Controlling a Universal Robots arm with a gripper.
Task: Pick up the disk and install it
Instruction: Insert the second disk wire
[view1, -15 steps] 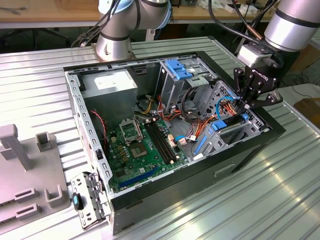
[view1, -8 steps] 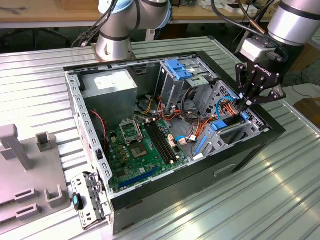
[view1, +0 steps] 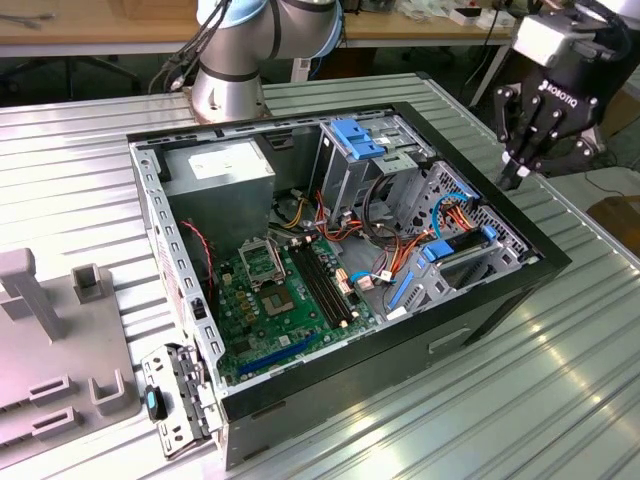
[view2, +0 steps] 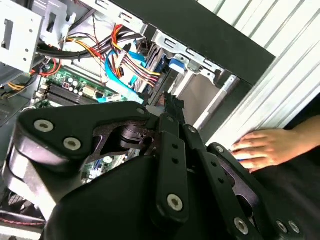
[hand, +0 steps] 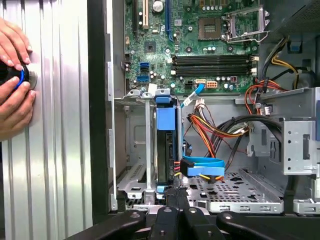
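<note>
**Item 1 – pincer** (view1: 512, 178): black, multi-link fingers on the arm's wrist. It hangs above the rim of the computer case (view1: 520, 290) at the exterior view's right. It is clenched, the tips meeting on nothing, as in the first wrist view (hand: 172, 194) and the second wrist view (view2: 172, 102).

**Item 2 – the disk** (view1: 458, 248): lodged on edge in a metal bay inside the case, just under the pincer. In the first wrist view it (hand: 165, 145) shows as a dark slab capped by a blue rail. A flat blue cable (hand: 202, 167) and a bundle of red, orange and yellow wires (hand: 210, 132) crowd the side of the bay.

**Item 3 – case contents:**
- Green motherboard (view1: 275, 300) with dark memory slots.
- Grey power supply box (view1: 220, 170) bearing a white sticker – print too small to read.
- Blue-topped drive cage (view1: 355, 140) towards the arm's base.

**Item 4 – markings:** white lettering on the black wrist housing (view1: 570, 85) above the pincer.

**Item 5 – counter** (view1: 560, 380): ribbed bright metal, carrying the open case. At the exterior view's left stand grey block fixtures (view1: 40, 330). Near the case's corner lies a small grey hinged part (view1: 170, 400) with a blue tab.

**Item 6 – person:** two hands (hand: 15, 75) rest on the counter beside the case wall, clasping a round black knob with a blue ring (hand: 20, 77). In the second wrist view one hand (view2: 265, 147) lies on the ribbed surface, partly behind the pincer's links.
</note>
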